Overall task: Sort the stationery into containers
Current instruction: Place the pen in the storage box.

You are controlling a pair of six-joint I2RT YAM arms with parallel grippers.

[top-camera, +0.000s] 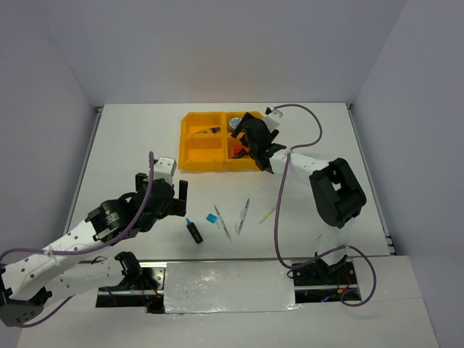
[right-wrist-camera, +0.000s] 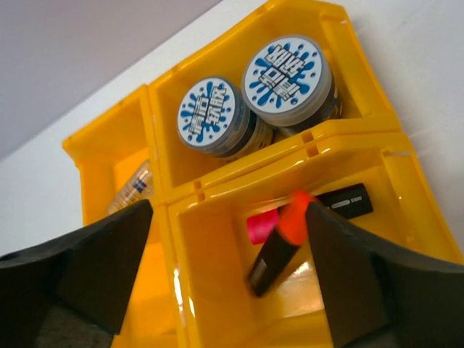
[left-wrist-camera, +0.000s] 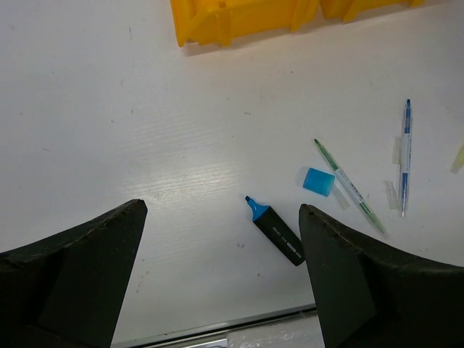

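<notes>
The orange-yellow tray (top-camera: pixel 203 138) sat toward the far side of the white table (top-camera: pixel 130 145). The right gripper (top-camera: pixel 251 148) hung over its right half with its jaws spread apart and nothing between them. In the right wrist view, the 2 round jars (right-wrist-camera: pixel 215 117) lay side by side in the far-right compartment, printed faces up. Nearer the camera, in the near-right compartment, an orange-capped highlighter (right-wrist-camera: pixel 279 243) leaned with its cap up, beside a pink-capped highlighter (right-wrist-camera: pixel 262 226). A pen showed in the far-left compartment, partly hidden by the divider. The left gripper (top-camera: pixel 171 196) hovered above bare table near the tray's near-left corner, its jaws wide apart and holding nothing. Below it, loose on the table and well apart from the tray, lay an uncapped blue highlighter (left-wrist-camera: pixel 275 230). Just beside that was a small blue square (left-wrist-camera: pixel 319 181), then a green pen (left-wrist-camera: pixel 350 186), and farther right a blue pen (left-wrist-camera: pixel 405 156). A pale yellow pen (top-camera: pixel 267 215) lay beyond those, toward the right arm.
</notes>
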